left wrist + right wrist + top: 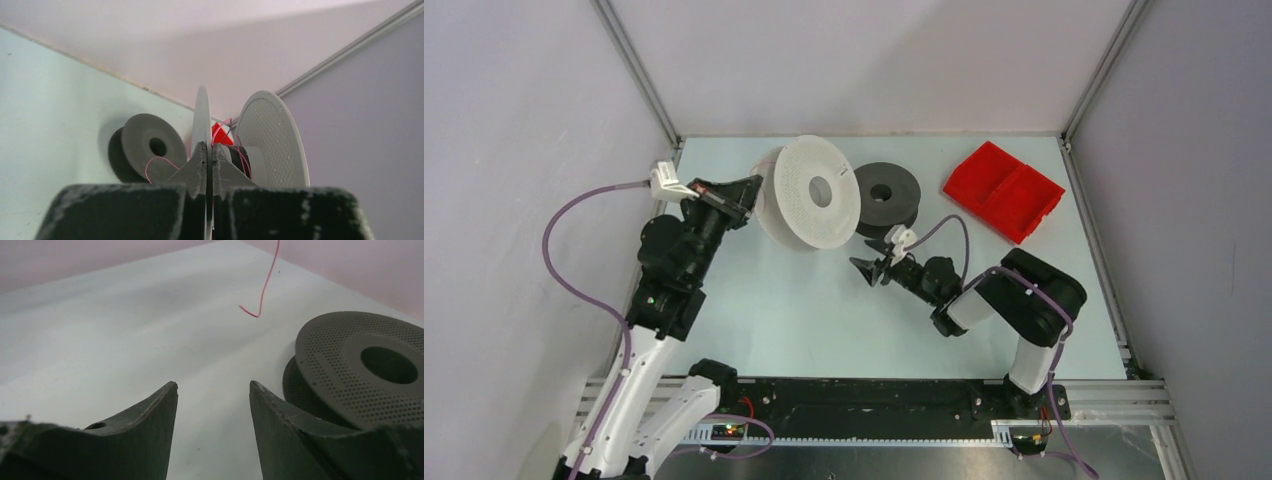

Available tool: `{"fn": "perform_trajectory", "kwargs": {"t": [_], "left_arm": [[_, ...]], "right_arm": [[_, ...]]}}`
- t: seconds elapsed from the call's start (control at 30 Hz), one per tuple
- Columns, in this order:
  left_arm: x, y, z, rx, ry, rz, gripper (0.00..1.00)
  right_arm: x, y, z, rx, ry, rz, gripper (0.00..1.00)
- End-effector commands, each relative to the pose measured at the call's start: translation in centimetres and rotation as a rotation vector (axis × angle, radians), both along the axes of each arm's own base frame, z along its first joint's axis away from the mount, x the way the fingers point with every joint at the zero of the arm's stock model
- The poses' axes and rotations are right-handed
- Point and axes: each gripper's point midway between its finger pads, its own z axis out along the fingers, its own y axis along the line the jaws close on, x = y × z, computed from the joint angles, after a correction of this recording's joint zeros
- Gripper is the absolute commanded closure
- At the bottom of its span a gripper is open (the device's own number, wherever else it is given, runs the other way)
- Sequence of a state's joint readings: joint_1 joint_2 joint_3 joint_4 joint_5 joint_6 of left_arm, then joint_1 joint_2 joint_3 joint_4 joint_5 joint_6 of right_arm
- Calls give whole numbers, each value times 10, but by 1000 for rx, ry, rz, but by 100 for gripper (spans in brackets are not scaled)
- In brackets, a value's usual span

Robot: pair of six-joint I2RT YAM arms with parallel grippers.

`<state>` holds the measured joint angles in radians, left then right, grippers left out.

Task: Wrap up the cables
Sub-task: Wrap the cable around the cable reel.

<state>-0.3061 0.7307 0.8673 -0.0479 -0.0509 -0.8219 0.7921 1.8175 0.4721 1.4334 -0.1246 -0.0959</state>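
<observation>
Hiding from above: thin red filament strands (263, 290).
Left gripper (207, 151): clenched on flange of round white perforated spool (272, 140).
Right gripper (213, 390): released, beside dark grey spool (345, 365).

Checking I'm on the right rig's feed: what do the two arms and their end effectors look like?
The left arm and right arm mix white and black links, each trailing a purple cable. The left end effector and right end effector each have two dark, tapered, scuffed fingers.
</observation>
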Motion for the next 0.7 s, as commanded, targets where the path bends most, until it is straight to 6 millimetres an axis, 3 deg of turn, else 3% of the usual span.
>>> {"fn": "perform_trajectory", "kwargs": {"t": [0.0,0.03,0.07,0.1,0.13,0.17,0.3,0.67], "left_arm": [[-31,-9,73,-108,-176,-105,100],[-34,-12,76,-105,-185,-129,100],[-37,-13,81,-104,-195,-142,100],[-41,-18,84,-98,-204,-174,100],[-44,-20,87,-93,-211,-189,100],[-47,-24,88,-87,-215,-220,100],[-56,-36,92,-63,-232,-303,100],[-59,-55,95,-91,-223,-425,100]], "right_arm": [[15,-18,70,244,7,66,42],[5,-15,75,328,135,163,43],[17,-26,83,370,172,171,46],[9,-25,85,421,286,254,48],[16,-32,91,448,313,262,50],[10,-33,93,467,373,308,50],[9,-40,103,476,431,386,49],[-8,-22,117,397,431,586,44]]}}
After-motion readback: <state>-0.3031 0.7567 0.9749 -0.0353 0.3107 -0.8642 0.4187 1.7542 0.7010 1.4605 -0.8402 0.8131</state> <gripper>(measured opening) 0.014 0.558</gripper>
